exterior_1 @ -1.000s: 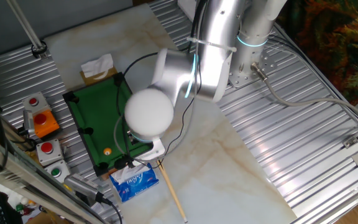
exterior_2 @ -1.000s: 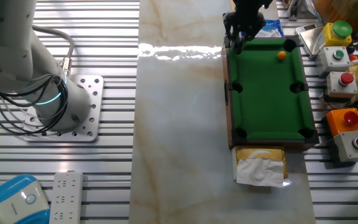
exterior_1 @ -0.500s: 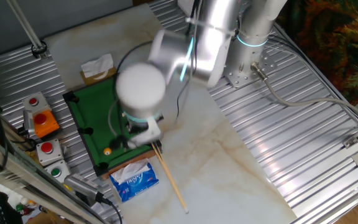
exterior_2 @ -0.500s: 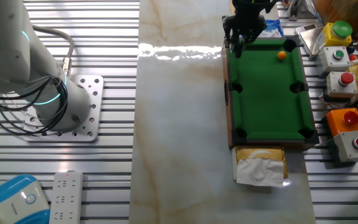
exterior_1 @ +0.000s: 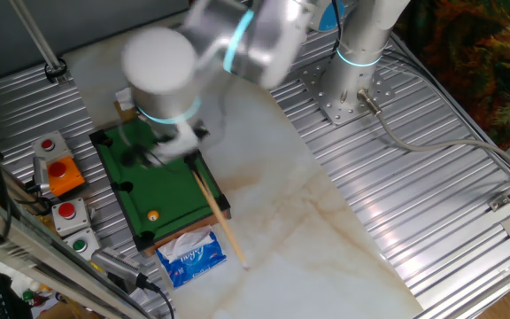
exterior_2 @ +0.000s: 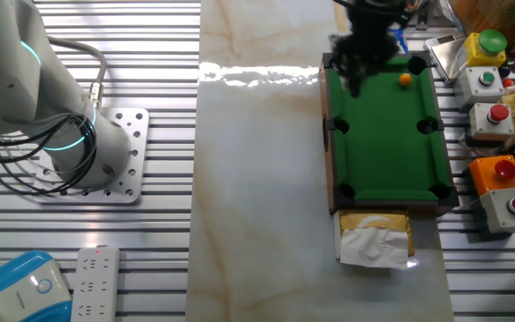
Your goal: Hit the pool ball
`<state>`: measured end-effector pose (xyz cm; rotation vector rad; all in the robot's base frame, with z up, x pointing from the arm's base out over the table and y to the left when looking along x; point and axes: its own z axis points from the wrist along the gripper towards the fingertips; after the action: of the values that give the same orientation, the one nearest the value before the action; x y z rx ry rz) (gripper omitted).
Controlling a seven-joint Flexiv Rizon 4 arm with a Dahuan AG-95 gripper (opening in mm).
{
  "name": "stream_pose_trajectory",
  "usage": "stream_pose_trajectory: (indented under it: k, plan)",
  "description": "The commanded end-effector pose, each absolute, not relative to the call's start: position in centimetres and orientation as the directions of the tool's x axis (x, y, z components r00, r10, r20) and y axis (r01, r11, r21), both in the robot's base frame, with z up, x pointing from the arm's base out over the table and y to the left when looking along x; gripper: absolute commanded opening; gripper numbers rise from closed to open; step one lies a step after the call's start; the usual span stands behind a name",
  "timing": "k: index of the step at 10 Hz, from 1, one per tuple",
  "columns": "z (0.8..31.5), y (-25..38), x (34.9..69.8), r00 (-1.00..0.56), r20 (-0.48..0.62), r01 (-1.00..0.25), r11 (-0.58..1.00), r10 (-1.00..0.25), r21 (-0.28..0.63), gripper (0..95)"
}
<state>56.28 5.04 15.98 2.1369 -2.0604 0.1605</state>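
Note:
The pool ball [exterior_1: 153,215] is a tiny orange-yellow ball on the green mini pool table [exterior_1: 135,182], near its front end. It also shows in the other fixed view [exterior_2: 405,79] on the table's felt [exterior_2: 387,134]. My gripper [exterior_1: 168,147] is motion-blurred above the middle of the felt, well away from the ball. It is shut on a wooden cue stick [exterior_1: 220,221] that trails down-right over the table's rim. In the other fixed view the gripper [exterior_2: 358,70] is dark and blurred, left of the ball; only a bit of the stick is visible there, at the top edge.
A blue tissue pack [exterior_1: 191,257] lies at the pool table's front end. A brown tissue box [exterior_1: 138,96] stands at its far end. Push-button boxes [exterior_1: 60,173] line one side [exterior_2: 499,183]. The arm's base [exterior_2: 88,156], a power strip [exterior_2: 97,282] and a blue device [exterior_2: 16,286] are on the ribbed surface.
The arm has swung from the ball end of the pool table toward its middle, carrying the cue stick along. The ball has not moved.

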Motion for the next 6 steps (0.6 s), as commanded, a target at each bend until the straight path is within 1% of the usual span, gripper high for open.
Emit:
stream_pose_trajectory:
  k: [1, 2, 6]
  plan:
    - [15.65, 1.60, 58.12, 0.025, 0.175, -0.999, -0.019, -0.984, 0.041, 0.0]
    - [15.41, 0.72, 58.45, 0.026, 0.177, -0.999, -0.019, -0.984, 0.041, 0.0]
    - [15.01, 0.76, 58.76, 0.001, 0.183, -0.999, 0.006, -0.983, 0.035, 0.0]
